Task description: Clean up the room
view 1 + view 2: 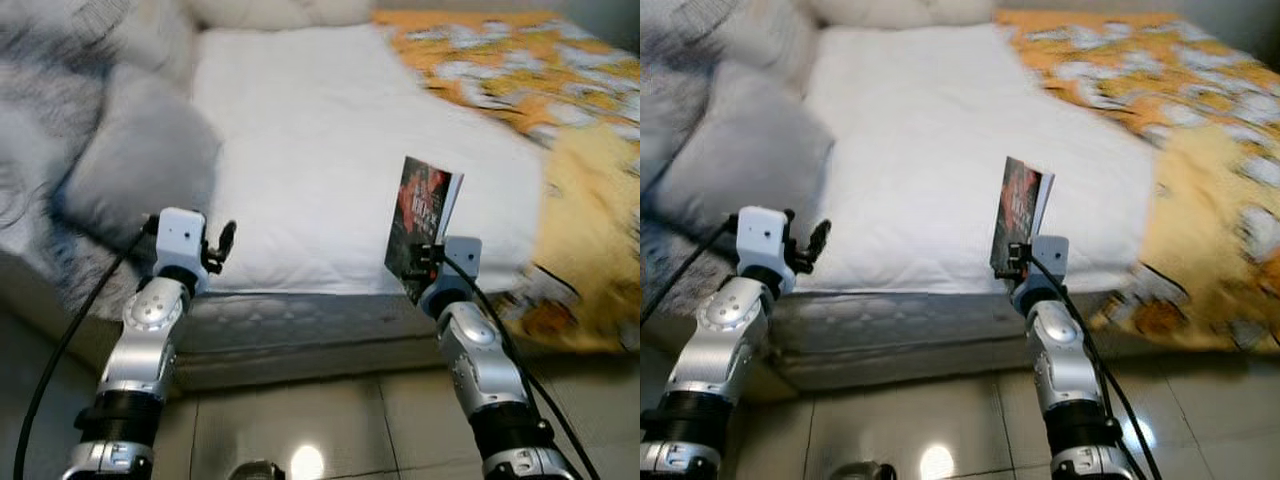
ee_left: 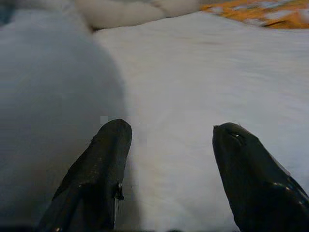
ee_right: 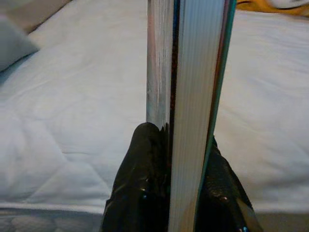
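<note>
White bed (image 1: 300, 150) lies ahead as the right gripper (image 1: 425, 262) clamps its fingers on an upright book (image 1: 424, 222), lifted for tidying; the left gripper (image 2: 169, 140) hovers spread, empty.

White mattress (image 1: 300, 150) middle is open ahead of both pincers; grey pillow (image 1: 140, 160) blocks left, orange blanket (image 1: 560, 120) crowds right.

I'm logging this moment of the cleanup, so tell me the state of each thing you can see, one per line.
Book: held upright on edge, above the bed's near edge.
Right end effector: shut on the book.
Left end effector: open, holding nothing, at the bed's near edge.
Grey pillow: lying on the bed's left side.
Orange blanket: spread over the bed's right side, hanging off the edge.
White mattress: uncovered in the middle.
</note>
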`<state>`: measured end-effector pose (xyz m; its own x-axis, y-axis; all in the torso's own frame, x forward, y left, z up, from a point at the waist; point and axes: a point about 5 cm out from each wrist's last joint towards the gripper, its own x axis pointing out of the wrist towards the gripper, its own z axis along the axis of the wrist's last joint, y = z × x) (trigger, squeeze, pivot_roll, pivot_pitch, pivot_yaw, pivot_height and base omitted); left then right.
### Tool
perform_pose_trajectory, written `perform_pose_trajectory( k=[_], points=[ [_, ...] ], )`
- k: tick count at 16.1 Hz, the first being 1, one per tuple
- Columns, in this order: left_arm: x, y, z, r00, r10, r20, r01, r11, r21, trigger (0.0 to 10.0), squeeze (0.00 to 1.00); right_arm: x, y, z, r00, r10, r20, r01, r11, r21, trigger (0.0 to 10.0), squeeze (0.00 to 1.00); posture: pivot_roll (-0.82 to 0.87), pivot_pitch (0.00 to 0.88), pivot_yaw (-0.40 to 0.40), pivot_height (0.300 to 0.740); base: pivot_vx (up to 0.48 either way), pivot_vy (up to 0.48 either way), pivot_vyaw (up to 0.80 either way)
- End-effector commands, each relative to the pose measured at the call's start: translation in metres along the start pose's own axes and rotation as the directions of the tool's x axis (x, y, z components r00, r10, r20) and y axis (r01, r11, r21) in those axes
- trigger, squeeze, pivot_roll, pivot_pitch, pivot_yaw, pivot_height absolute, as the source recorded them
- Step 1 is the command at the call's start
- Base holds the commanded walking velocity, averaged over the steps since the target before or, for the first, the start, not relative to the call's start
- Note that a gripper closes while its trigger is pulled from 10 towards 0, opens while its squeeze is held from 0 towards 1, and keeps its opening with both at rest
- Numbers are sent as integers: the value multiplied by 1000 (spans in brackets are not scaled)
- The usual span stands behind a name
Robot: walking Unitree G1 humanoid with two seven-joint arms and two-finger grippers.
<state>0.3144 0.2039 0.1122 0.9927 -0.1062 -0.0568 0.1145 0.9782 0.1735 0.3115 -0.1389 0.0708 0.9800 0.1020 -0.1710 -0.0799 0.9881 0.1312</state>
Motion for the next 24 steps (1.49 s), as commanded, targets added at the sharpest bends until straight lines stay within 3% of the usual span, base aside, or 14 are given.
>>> perform_pose_trajectory(
  k=[1, 24],
  points=[
    [0, 0, 2, 1000, -2, 11, 2, 1000, -4, 10000, 0, 3, 0, 8, 1000, 2, 30, -2, 1000, -7, 10000, 0, 75, 0, 4, 740, 368, 0, 800],
    [4, 2, 5, 1000, 5, 17, -5, 1000, -3, 10000, 0, 7, -2, 12, 999, -23, 46, 23, 1000, 17, 10000, 0, 74, 0, 11, 740, 363, 0, 53]
  ],
)
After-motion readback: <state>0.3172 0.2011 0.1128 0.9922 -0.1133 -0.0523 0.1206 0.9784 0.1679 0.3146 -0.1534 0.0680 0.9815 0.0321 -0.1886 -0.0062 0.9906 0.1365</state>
